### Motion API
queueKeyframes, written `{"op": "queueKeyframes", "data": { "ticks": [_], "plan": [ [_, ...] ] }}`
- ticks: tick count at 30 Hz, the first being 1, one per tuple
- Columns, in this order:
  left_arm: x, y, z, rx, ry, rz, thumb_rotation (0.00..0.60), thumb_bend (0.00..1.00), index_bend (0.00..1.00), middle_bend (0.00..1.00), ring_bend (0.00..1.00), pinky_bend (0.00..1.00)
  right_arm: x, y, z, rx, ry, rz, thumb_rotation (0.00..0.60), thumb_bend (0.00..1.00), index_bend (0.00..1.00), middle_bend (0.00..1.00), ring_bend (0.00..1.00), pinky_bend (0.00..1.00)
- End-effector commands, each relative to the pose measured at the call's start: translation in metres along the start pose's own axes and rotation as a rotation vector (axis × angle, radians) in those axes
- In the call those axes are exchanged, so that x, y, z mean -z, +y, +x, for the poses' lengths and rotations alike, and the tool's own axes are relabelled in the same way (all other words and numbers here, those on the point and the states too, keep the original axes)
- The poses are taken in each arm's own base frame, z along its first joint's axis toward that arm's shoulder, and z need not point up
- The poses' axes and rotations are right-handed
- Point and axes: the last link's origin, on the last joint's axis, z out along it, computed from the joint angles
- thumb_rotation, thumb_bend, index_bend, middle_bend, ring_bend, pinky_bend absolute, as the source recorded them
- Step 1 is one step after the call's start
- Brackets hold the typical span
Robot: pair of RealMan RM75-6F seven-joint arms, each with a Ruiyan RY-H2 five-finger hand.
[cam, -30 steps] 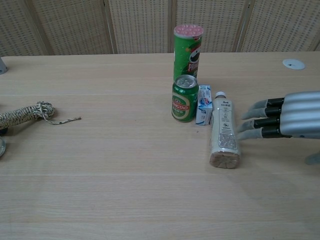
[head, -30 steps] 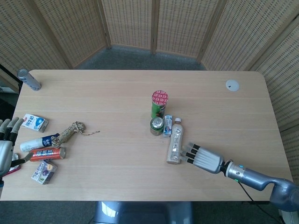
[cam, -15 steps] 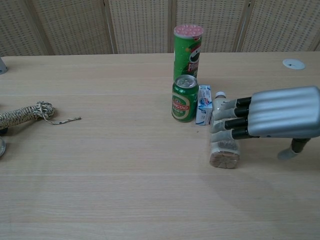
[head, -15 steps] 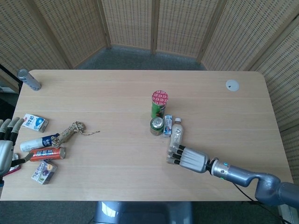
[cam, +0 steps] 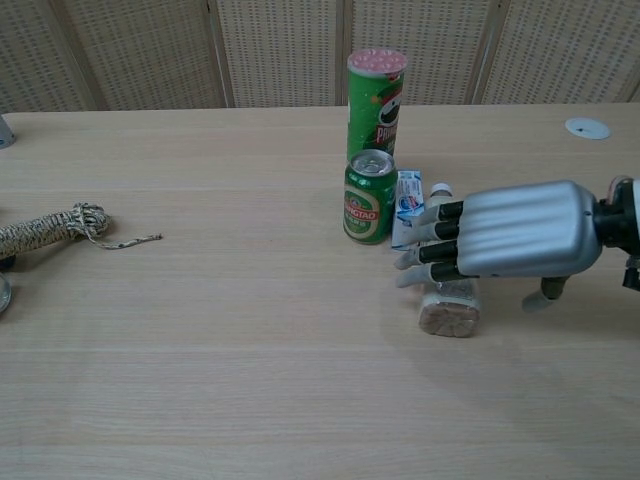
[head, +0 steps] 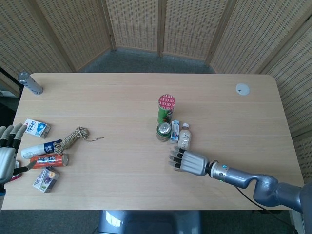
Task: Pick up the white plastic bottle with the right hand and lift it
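Observation:
The white plastic bottle (head: 184,138) lies on its side on the table, cap pointing toward the far edge; its base (cam: 449,311) faces me in the chest view. My right hand (head: 188,162) hovers palm-down over the bottle's lower half, its fingers (cam: 425,250) stretched out past the bottle's left side and the thumb hanging on the right. I see no grip on the bottle. My left hand (head: 6,152) sits at the table's left edge, fingers apart and holding nothing.
A green chip tube (head: 166,107), a green can (head: 163,131) and a small carton (head: 174,130) stand right beside the bottle's cap end. A rope (head: 73,136) and several small packs (head: 45,161) lie at the left. A white disc (head: 242,88) is at the far right.
My right hand slid leftward from beside the bottle until it covers the bottle's lower half, fingertips now past its left side. The bottle has not moved.

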Motion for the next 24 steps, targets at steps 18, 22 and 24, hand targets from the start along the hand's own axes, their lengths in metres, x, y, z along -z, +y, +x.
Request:
{"op": "queueKeyframes", "data": {
  "ticks": [18,22,24],
  "plan": [
    [0.000,-0.002,0.001,0.012,-0.006,0.006,0.600,0.00,0.00,0.00,0.00,0.00,-0.019,-0.008,-0.019,0.046,0.027,0.024,0.600,0.00,0.20,0.03,0.00,0.00],
    [0.000,-0.002,0.001,0.013,-0.008,0.006,0.600,0.00,0.00,0.00,0.00,0.00,-0.022,-0.012,-0.024,0.021,0.034,0.024,0.600,0.00,0.38,0.19,0.00,0.00],
    [0.000,-0.002,0.001,0.015,-0.008,0.006,0.600,0.00,0.00,0.00,0.00,0.00,-0.024,-0.013,-0.026,0.013,0.038,0.024,0.600,0.00,0.44,0.25,0.00,0.00]
  ]
}}
